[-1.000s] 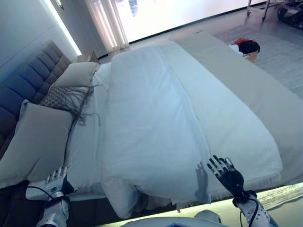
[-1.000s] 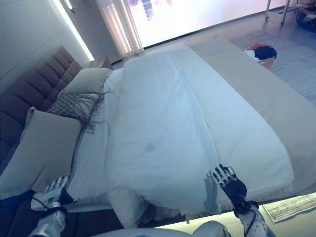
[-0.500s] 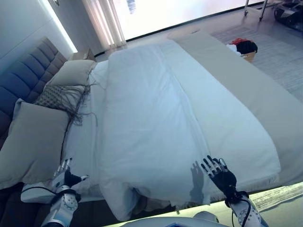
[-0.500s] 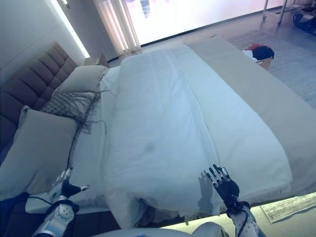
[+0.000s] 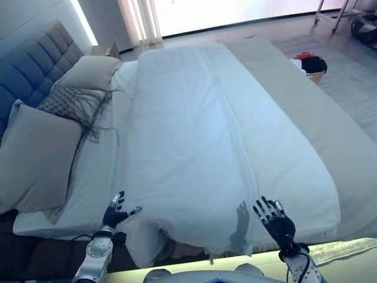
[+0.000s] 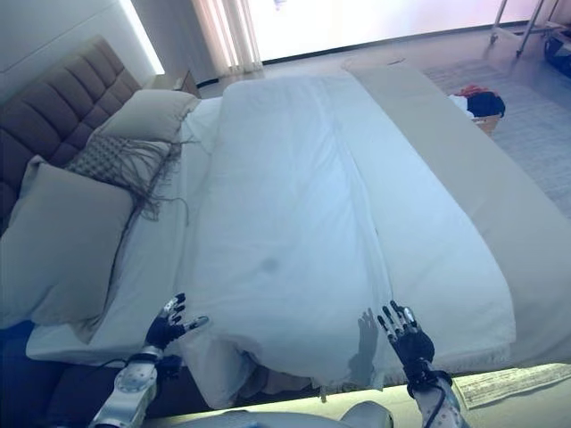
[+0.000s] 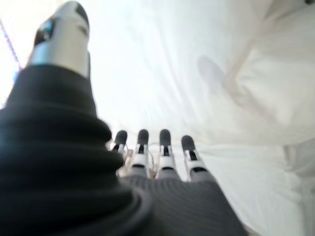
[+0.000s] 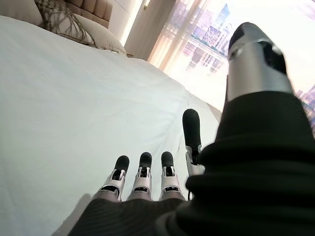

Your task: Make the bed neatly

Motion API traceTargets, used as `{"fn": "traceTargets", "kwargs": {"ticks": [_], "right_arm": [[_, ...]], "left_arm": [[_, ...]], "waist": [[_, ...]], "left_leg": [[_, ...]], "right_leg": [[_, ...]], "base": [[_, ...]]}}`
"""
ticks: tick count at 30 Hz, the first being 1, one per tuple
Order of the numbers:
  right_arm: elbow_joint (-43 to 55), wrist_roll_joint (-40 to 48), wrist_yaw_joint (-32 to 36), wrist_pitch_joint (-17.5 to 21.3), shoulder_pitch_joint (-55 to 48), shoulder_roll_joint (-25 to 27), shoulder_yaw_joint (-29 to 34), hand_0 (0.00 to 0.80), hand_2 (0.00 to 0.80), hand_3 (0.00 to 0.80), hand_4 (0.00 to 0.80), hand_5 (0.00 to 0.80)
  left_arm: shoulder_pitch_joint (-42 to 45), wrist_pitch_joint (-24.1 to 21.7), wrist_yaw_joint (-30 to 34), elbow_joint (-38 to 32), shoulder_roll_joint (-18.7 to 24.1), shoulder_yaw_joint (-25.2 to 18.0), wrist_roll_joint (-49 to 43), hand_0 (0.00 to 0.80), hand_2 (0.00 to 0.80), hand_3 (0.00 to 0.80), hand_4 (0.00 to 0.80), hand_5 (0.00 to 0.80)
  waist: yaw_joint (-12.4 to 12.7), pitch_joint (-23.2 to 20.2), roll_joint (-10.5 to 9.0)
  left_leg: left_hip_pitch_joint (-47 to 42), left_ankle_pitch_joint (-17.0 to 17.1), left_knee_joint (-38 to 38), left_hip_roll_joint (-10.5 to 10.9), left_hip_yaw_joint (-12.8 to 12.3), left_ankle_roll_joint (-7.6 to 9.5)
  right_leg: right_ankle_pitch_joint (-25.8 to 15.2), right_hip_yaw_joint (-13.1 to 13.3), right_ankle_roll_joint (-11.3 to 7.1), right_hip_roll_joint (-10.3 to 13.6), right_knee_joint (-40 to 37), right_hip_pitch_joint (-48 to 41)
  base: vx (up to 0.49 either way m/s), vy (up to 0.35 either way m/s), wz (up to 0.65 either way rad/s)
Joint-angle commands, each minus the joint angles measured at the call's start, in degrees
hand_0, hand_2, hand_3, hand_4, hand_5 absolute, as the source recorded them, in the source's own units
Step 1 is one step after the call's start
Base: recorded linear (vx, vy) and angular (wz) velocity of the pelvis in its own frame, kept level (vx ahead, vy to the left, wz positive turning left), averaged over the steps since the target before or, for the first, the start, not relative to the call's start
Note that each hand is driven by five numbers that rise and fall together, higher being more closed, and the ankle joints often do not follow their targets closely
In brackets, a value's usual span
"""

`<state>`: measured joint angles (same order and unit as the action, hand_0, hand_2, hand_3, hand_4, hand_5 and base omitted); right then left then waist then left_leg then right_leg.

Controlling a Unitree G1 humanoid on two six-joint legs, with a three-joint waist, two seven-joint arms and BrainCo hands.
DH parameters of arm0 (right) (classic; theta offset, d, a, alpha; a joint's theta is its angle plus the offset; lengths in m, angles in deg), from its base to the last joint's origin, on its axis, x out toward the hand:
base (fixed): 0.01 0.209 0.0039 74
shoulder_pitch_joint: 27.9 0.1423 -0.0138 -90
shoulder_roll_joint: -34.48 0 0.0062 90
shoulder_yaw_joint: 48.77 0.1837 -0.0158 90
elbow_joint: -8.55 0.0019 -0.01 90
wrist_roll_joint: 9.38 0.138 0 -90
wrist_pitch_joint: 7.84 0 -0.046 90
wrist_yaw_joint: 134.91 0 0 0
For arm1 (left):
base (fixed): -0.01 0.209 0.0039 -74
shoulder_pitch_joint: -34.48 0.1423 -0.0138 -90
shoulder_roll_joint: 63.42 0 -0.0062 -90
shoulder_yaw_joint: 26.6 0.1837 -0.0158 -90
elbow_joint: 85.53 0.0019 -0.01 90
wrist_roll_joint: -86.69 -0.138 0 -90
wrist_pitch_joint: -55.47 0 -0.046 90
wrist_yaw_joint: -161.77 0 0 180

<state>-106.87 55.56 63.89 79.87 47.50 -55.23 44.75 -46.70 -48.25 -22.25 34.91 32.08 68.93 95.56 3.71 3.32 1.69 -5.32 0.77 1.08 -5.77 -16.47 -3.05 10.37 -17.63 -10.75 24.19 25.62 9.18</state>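
Observation:
A white duvet (image 5: 194,135) covers the middle of the bed, its near edge bunched and folded under (image 5: 159,239). A beige bedspread (image 5: 306,118) lies along the bed's right side. My left hand (image 5: 115,212) hovers open at the duvet's near left corner, fingers spread, holding nothing. In its wrist view its fingers (image 7: 152,147) point straight at white cloth. My right hand (image 5: 274,218) is open above the duvet's near right edge, casting a shadow on it. Its fingers (image 8: 142,169) show straight over the duvet (image 8: 64,98).
Two beige pillows (image 5: 35,153) (image 5: 88,72) and a grey fringed cushion (image 5: 68,101) lie by the padded headboard (image 5: 29,65) at the left. A basket of clothes (image 5: 309,63) stands on the floor past the bed's right side. A rug (image 5: 353,76) covers the floor there.
My left hand has moved right from beside the mattress to the duvet's near left corner. The right hand has also moved, at the same height. The camera has shifted.

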Motion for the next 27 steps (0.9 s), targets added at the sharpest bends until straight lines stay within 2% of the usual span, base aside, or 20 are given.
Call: {"fn": "traceTargets", "kwargs": {"ticks": [1,2,3,5,6,8,9,10,12,13,14,16,18,19,20,22,23,24,25,27], "right_arm": [[1.4,2.8,1.7,1.2,3.3,-3.9,1.1,0.000,0.000,0.000,0.000,0.000],[1.4,2.9,1.9,1.1,3.2,-4.1,0.9,0.000,0.000,0.000,0.000,0.000],[1.6,3.6,2.5,1.4,2.4,-4.5,0.0,0.000,0.000,0.000,0.000,0.000],[1.9,5.1,3.5,2.3,1.4,-4.6,-1.1,0.000,0.000,0.000,0.000,0.000],[1.6,5.7,4.0,3.1,1.5,-4.4,-1.7,0.000,0.000,0.000,0.000,0.000],[0.3,6.5,4.2,4.7,3.0,-4.1,-3.1,0.000,0.000,0.000,0.000,0.000],[-0.3,7.0,3.9,5.2,4.4,-3.8,-3.8,0.000,0.000,0.000,0.000,0.000],[-0.9,7.1,3.3,5.3,6.0,-3.6,-4.8,0.000,0.000,0.000,0.000,0.000],[-1.4,6.8,1.8,4.9,6.8,-3.5,-5.5,0.000,0.000,0.000,0.000,0.000],[-1.4,6.7,1.7,4.7,6.7,-3.5,-5.5,0.000,0.000,0.000,0.000,0.000],[-0.6,7.0,1.5,3.5,5.4,-2.8,-5.5,0.000,0.000,0.000,0.000,0.000],[-0.5,7.9,1.1,2.8,4.2,-1.6,-6.1,0.000,0.000,0.000,0.000,0.000],[-0.3,7.7,1.1,2.0,3.2,-0.9,-5.6,0.000,0.000,0.000,0.000,0.000],[0.2,7.6,1.7,1.9,2.5,-0.6,-5.3,0.000,0.000,0.000,0.000,0.000],[0.5,7.7,2.5,2.0,2.1,0.0,-5.3,0.000,0.000,0.000,0.000,0.000],[0.4,7.4,3.7,1.3,2.0,0.5,-5.0,0.000,0.000,0.000,0.000,0.000],[0.7,7.4,3.9,0.6,1.9,0.4,-4.7,0.000,0.000,0.000,0.000,0.000],[1.1,6.7,3.9,-0.1,1.3,-0.1,-4.3,0.000,0.000,0.000,0.000,0.000],[1.7,6.0,3.5,-0.5,0.5,-0.8,-3.9,0.000,0.000,0.000,0.000,0.000],[2.9,5.7,2.0,-0.1,-0.2,-1.7,-3.5,0.000,0.000,0.000,0.000,0.000]], "left_arm": [[-3.9,-1.0,-2.9,-6.9,5.9,-2.9,0.9,0.000,0.000,0.000,0.000,0.000],[-4.2,-0.7,-3.3,-6.8,5.8,-2.7,1.1,0.000,0.000,0.000,0.000,0.000],[-4.3,-0.3,-4.3,-6.9,5.7,-2.2,0.5,0.000,0.000,0.000,0.000,0.000],[-3.9,0.1,-5.1,-6.7,5.6,-1.4,-0.6,0.000,0.000,0.000,0.000,0.000],[-4.0,0.5,-5.0,-6.3,5.8,-1.2,-0.4,0.000,0.000,0.000,0.000,0.000],[-4.7,0.8,-5.7,-5.3,6.4,-0.8,0.6,0.000,0.000,0.000,0.000,0.000],[-5.5,0.8,-6.0,-4.8,6.8,-0.7,1.7,0.000,0.000,0.000,0.000,0.000],[-6.6,0.9,-6.2,-4.5,7.3,-0.9,3.2,0.000,0.000,0.000,0.000,0.000],[-8.0,1.7,-5.8,-3.8,7.7,-1.4,5.0,0.000,0.000,0.000,0.000,0.000],[-8.1,1.8,-5.7,-3.8,7.7,-1.4,5.4,0.000,0.000,0.000,0.000,0.000],[-7.5,1.9,-4.8,-4.1,6.8,-1.5,7.2,0.000,0.000,0.000,0.000,0.000],[-6.0,0.9,-4.4,-4.9,5.7,-1.5,5.7,0.000,0.000,0.000,0.000,0.000],[-4.9,0.3,-4.3,-5.0,4.6,-1.4,5.8,0.000,0.000,0.000,0.000,0.000],[-4.3,0.4,-3.8,-5.2,3.8,-1.5,6.2,0.000,0.000,0.000,0.000,0.000],[-3.5,0.4,-3.4,-5.6,3.2,-1.4,6.9,0.000,0.000,0.000,0.000,0.000],[-1.1,0.5,-2.1,-6.2,1.7,-1.7,9.8,0.000,0.000,0.000,0.000,0.000],[0.3,1.1,-1.2,-6.9,1.1,-2.2,11.4,0.000,0.000,0.000,0.000,0.000],[1.9,1.9,0.1,-7.6,0.5,-2.6,12.8,0.000,0.000,0.000,0.000,0.000],[2.9,3.3,1.7,-7.9,0.1,-2.8,15.0,0.000,0.000,0.000,0.000,0.000],[2.5,5.9,4.8,-7.7,-0.7,-1.7,19.2,0.000,0.000,0.000,0.000,0.000]], "waist": [[1.4,3.3,-2.57],[1.4,3.2,-2.40],[1.6,2.9,-2.21],[2.4,2.0,-2.47],[3.0,1.5,-2.92],[4.4,1.0,-3.83],[5.4,1.1,-4.22],[6.3,1.6,-4.51],[7.0,2.4,-4.72],[7.0,2.5,-4.69],[6.7,3.4,-4.79],[6.5,4.4,-5.21],[6.0,4.9,-5.65],[5.0,5.3,-6.51],[4.2,5.8,-7.13],[3.2,6.0,-6.75],[2.9,5.7,-6.56],[2.4,5.0,-5.79],[1.7,4.4,-4.81],[0.8,4.0,-3.39]], "left_leg": [[4.1,-6.1,6.3,1.9,3.3,3.43],[4.6,-6.0,6.5,2.1,3.6,4.09],[6.0,-5.1,6.7,2.6,5.4,5.49],[8.6,-3.3,6.9,3.6,8.7,6.32],[10.2,-2.4,7.2,4.1,9.8,6.23],[12.8,-0.8,7.7,4.1,10.4,5.33],[14.4,0.0,8.4,3.2,10.3,4.39],[16.2,1.1,9.2,1.4,10.2,2.72],[19.2,4.3,9.4,-3.1,10.4,-1.27],[19.5,4.8,9.4,-3.6,10.5,-1.72],[20.3,8.3,7.7,-8.0,10.5,-4.37],[20.4,9.9,5.4,-10.0,12.0,-5.21],[21.0,8.4,7.6,-9.2,11.5,-4.36],[20.8,3.8,13.6,-7.8,10.7,-3.73],[20.7,-0.4,20.6,-6.5,10.7,-2.34],[18.8,-5.2,26.7,-4.1,11.9,-0.29],[17.5,-4.0,24.9,-3.3,11.4,0.80],[14.6,-3.7,21.6,-3.0,11.3,0.96],[11.8,-3.0,17.8,-3.3,10.8,0.77],[9.2,-2.0,12.2,-4.4,9.8,0.05]], "right_leg": [[-21.7,1.5,-3.93,4.2,-12.5,-4.5],[-20.8,2.5,-3.37,3.8,-9.9,-4.1],[-19.0,5.2,-1.69,2.6,-4.3,-4.1],[-18.0,7.4,0.26,-0.1,-2.6,-5.6],[-17.4,7.2,0.87,-1.5,-4.5,-7.2],[-15.6,5.4,1.67,-3.9,-8.7,-9.8],[-14.0,3.8,1.94,-4.9,-10.7,-10.5],[-11.7,2.1,2.17,-6.0,-12.6,-11.3],[-7.8,0.3,1.97,-8.7,-15.2,-12.8],[-7.5,0.1,2.00,-9.0,-15.3,-13.0],[-5.8,-0.9,2.70,-11.2,-16.2,-14.2],[-5.2,-0.9,3.66,-13.2,-17.3,-14.3],[-5.3,-0.8,4.19,-13.7,-17.8,-13.9],[-5.0,-0.4,4.46,-12.9,-17.8,-13.6],[-5.6,0.0,5.05,-11.8,-17.1,-12.2],[-6.5,1.2,5.51,-10.9,-15.0,-9.3],[-7.8,1.3,5.99,-10.7,-15.0,-8.1],[-8.0,2.0,5.90,-11.2,-14.8,-7.7],[-8.2,2.4,5.64,-11.7,-14.8,-7.6],[-8.8,2.5,4.55,-11.0,-14.5,-6.9]], "base": [[-0.243,0.188,0.07],[-0.271,0.157,0.16],[-0.245,0.063,0.17],[-0.239,-0.075,0.29],[-0.253,-0.221,0.37],[-0.304,-0.272,0.33],[-0.377,-0.331,0.04],[-0.379,-0.361,-0.12],[-0.252,-0.311,0.00],[-0.183,-0.285,0.12],[-0.166,-0.224,0.06],[-0.227,-0.201,0.02],[-0.188,-0.119,-0.13],[-0.180,-0.085,-0.15],[-0.163,-0.023,-0.18],[-0.097,0.134,-0.28],[-0.005,0.196,-0.28],[0.049,0.258,-0.29],[0.124,0.293,-0.23],[0.037,0.312,-0.12]]}}
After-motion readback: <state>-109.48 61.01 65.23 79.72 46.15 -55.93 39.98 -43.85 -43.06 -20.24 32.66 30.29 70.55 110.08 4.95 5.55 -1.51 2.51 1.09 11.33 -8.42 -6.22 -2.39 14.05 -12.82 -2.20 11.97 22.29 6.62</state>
